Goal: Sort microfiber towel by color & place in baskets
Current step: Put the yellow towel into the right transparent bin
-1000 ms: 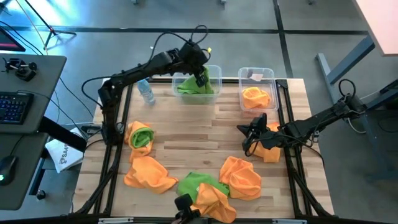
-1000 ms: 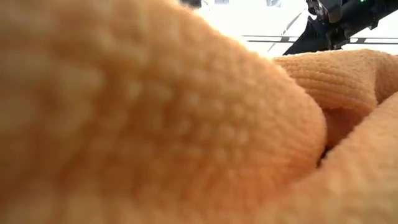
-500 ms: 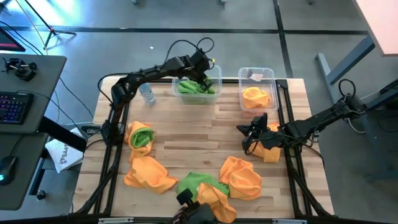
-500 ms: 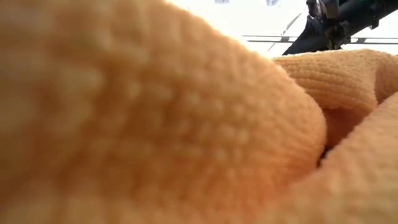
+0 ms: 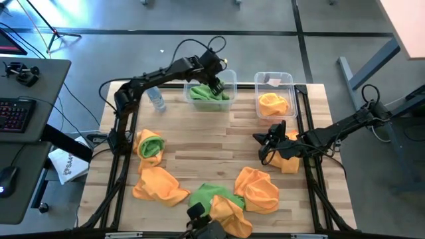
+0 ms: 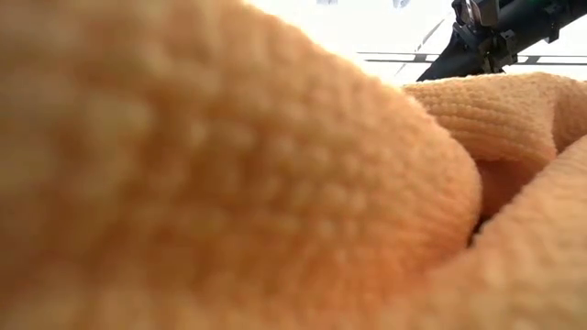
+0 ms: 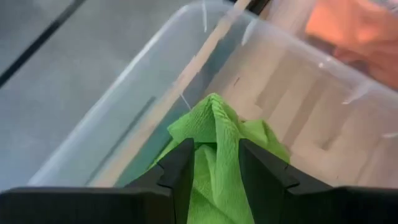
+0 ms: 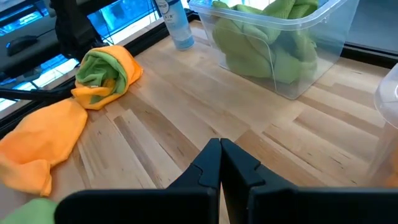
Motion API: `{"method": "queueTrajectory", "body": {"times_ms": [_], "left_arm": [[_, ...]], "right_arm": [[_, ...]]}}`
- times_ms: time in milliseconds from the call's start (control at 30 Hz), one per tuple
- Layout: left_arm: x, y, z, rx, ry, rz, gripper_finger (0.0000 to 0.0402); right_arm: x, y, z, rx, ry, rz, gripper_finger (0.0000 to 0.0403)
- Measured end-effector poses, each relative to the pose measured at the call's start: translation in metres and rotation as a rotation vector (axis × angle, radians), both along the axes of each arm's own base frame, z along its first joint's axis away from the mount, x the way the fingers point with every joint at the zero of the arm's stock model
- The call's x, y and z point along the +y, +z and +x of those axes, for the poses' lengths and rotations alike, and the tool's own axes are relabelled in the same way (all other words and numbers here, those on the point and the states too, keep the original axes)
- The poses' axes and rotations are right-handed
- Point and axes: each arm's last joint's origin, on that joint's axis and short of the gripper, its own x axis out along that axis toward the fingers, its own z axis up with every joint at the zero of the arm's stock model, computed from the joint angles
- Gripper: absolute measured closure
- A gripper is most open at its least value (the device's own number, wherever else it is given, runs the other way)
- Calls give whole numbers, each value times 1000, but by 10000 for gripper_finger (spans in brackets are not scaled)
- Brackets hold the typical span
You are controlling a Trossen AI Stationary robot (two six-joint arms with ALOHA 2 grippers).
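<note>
**Left arm releasing green towel into the wider basket**

Left gripper [image 5: 216,85] sits over the wider basket [image 5: 232,74] at the far edge of the table [image 5: 199,143], left of centre. In the left wrist view the fingers [image 7: 180,171] are spread, with a ridge of the green towel [image 7: 217,134] standing between them; the cloth looks slack, not pinched. Judged step: letting go of a green towel inside the basket.

To do it well: lift straight up so the fingers clear the ridge without snagging the pile, and keep clear of the basket wall. Microfiber clings, so a slow rise seems wise. Check that no corner hangs over the rim.

Right gripper [image 5: 265,143] waits well above the table on the right side, jaws pressed together, just beside an orange towel [image 5: 287,159].

Containers:
- Wider basket: green cloth only.
- Narrower basket [image 5: 273,76], far right, white label on it: one orange towel [image 5: 272,103].

Still loose on the table: a green-in-orange bundle [image 5: 149,144] at left, an orange towel [image 5: 159,185] near left, a green towel [image 5: 209,194] near centre under orange ones [image 5: 257,189]. A water bottle [image 5: 156,98] stands left of the wider basket. The low view is filled by orange cloth [image 6: 229,183].
</note>
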Motion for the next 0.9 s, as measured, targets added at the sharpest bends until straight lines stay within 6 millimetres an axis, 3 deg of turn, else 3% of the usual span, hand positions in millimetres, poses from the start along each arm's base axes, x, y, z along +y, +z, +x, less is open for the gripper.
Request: {"method": "queueTrajectory", "body": {"times_ms": [267, 433, 567, 900], "left_arm": [[-21, 56, -22, -108, 3, 46, 286], [-78, 82, -25, -161, -137, 77, 318], [-130, 77, -27, -218, -206, 78, 388], [-231, 39, -78, -307, -248, -55, 401]], "right_arm": [[0, -1, 0, 8, 5, 1, 402], [1, -1, 0, 20, 50, 31, 402], [3, -2, 0, 30, 88, 56, 402], [5, -2, 1, 40, 152, 101, 402]]}}
